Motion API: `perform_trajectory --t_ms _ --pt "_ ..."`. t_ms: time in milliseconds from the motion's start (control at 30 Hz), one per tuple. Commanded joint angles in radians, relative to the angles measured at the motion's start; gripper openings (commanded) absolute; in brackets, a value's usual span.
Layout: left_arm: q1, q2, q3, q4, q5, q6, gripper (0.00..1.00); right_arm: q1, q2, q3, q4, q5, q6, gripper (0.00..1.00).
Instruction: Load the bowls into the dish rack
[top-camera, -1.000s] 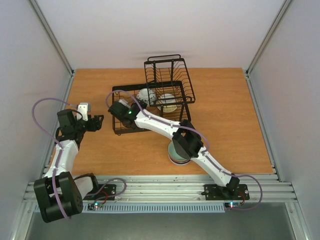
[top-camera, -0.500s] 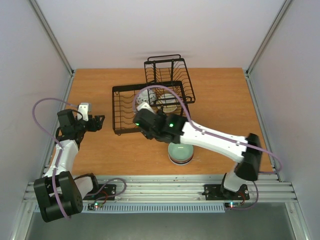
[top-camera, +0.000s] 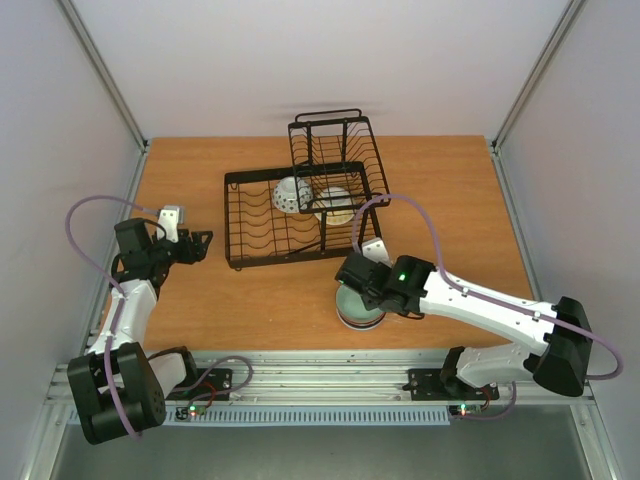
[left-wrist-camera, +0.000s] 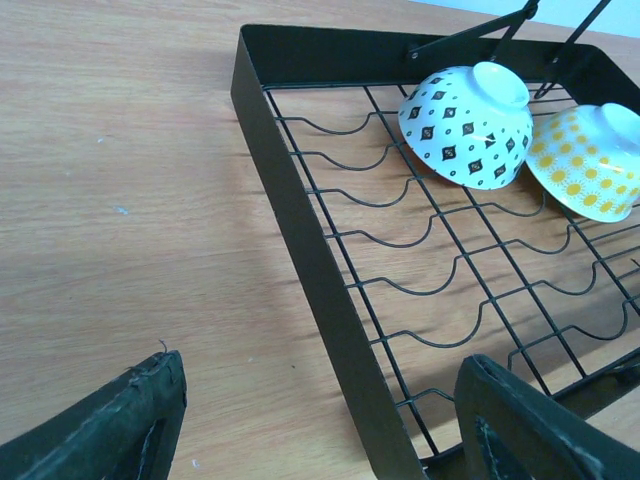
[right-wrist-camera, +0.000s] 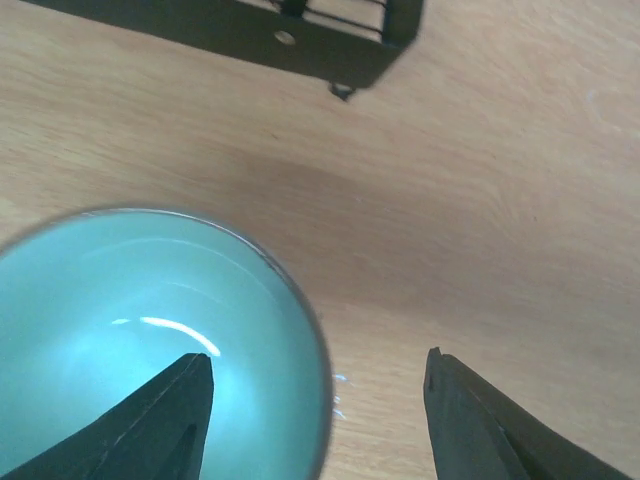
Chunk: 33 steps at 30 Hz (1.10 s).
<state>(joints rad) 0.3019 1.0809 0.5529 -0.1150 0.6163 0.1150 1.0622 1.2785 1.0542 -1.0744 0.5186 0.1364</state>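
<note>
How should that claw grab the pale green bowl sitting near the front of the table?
By the rim, from straight above. The pale green bowl sits open-side up, nested on other bowls, so its thin rim is probably the easiest part to reach. One finger goes inside and one outside, as the right gripper is placed now.

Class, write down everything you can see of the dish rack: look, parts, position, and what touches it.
The dish rack is black metal: a large rectangular lower basket with a flat band rim and thin wires bent into wavy slots, plus a smaller raised basket over its far right part. It stands on the wooden table. A diamond-patterned bowl and a yellow-spotted bowl rest in it, feet up.
</note>
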Motion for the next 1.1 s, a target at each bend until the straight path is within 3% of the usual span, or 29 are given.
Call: perform_trajectory --t_ms 0,467,900,1067 --pt "0.005 -0.013 -0.007 0.029 0.035 0.018 0.75 -0.038 -0.043 -0.054 -0.008 -0.009 0.096 0.58" --pt "0.005 0.009 -0.005 0.03 0.049 0.03 0.75 -0.097 -0.028 -0.14 0.098 -0.087 0.055 0.32" --pt "0.005 0.01 -0.004 0.03 0.051 0.031 0.74 -0.097 -0.031 -0.14 0.095 -0.1 0.054 0.07" --pt "0.005 0.009 -0.002 0.028 0.052 0.031 0.75 -0.097 -0.049 -0.132 0.073 -0.085 0.058 0.03"
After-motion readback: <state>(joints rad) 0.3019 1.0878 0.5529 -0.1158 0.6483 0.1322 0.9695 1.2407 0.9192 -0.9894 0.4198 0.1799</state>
